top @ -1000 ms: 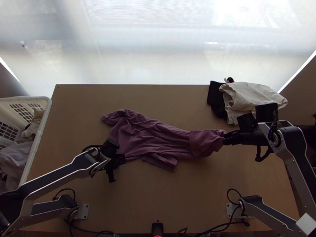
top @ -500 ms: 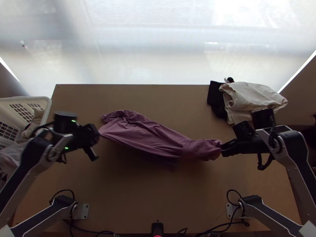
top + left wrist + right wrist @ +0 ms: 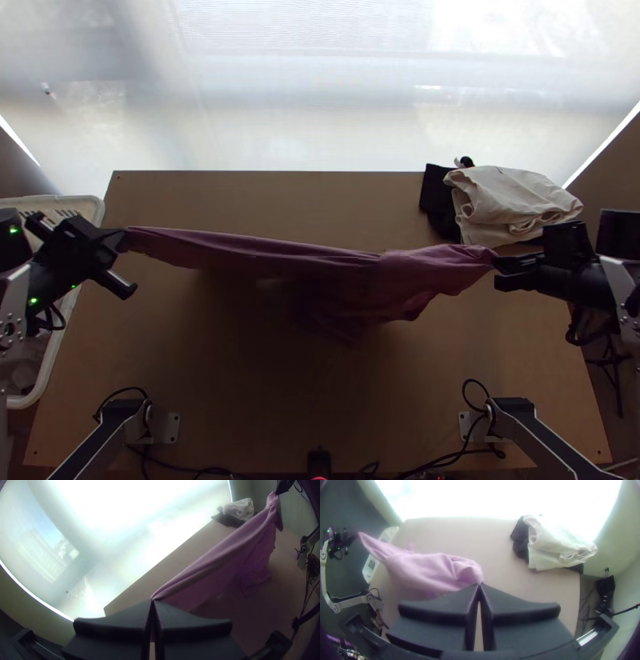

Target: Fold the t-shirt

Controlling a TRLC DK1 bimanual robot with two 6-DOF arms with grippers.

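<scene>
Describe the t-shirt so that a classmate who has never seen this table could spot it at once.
Find the light wooden table. Across its middle, a t-shirt is stretched between the left gripper and the right gripper. It is purple, unlike the cream cloth and the black cloth lying at the table's far right corner.

The silver-edged black arms (image 3: 547, 445) have pale base plates (image 3: 170, 429), green lights (image 3: 14, 230) and looping black cables (image 3: 122, 390).

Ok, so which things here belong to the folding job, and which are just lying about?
For the job:
- purple t-shirt, stretched between both end effectors
- left end effector, gripping one end
- right end effector, gripping the other

Just lying about:
- pale cloth
- dark cloth, partly under it
- white basket
</scene>
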